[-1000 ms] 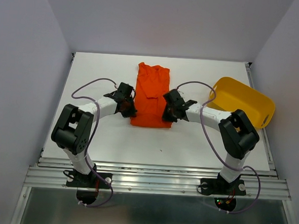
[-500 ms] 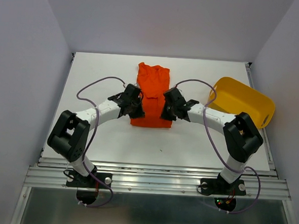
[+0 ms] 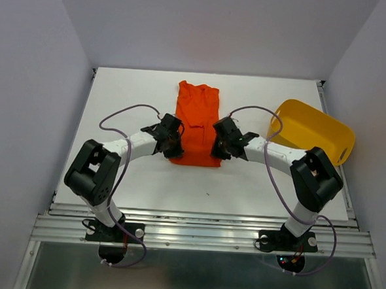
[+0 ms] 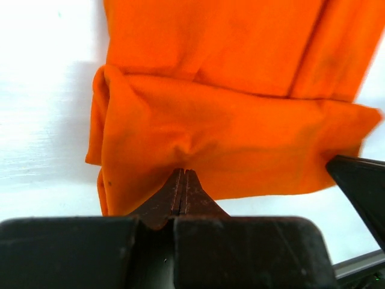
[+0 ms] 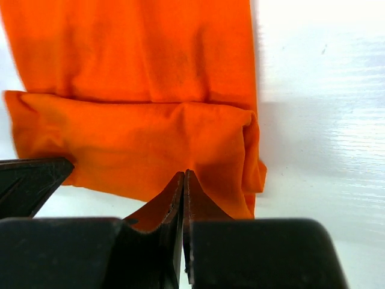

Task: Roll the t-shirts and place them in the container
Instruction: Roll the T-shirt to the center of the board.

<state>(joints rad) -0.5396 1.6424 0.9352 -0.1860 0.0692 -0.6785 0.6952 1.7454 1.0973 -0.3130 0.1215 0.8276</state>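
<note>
Bright even overhead light, white table (image 5: 325, 90) glaring in wrist views, soft shadows, edges blurred

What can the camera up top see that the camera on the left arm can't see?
Only the top camera shows the yellow tub at the right of the table, and the whole t-shirt lying long down the middle. Only the wrist camera shows, close up, the left claw shut and pinching a pucker in the shirt's turned-over near end, with layers showing at its side. Both show the orange shirt, the white table, and the right claw at that same end.
</note>
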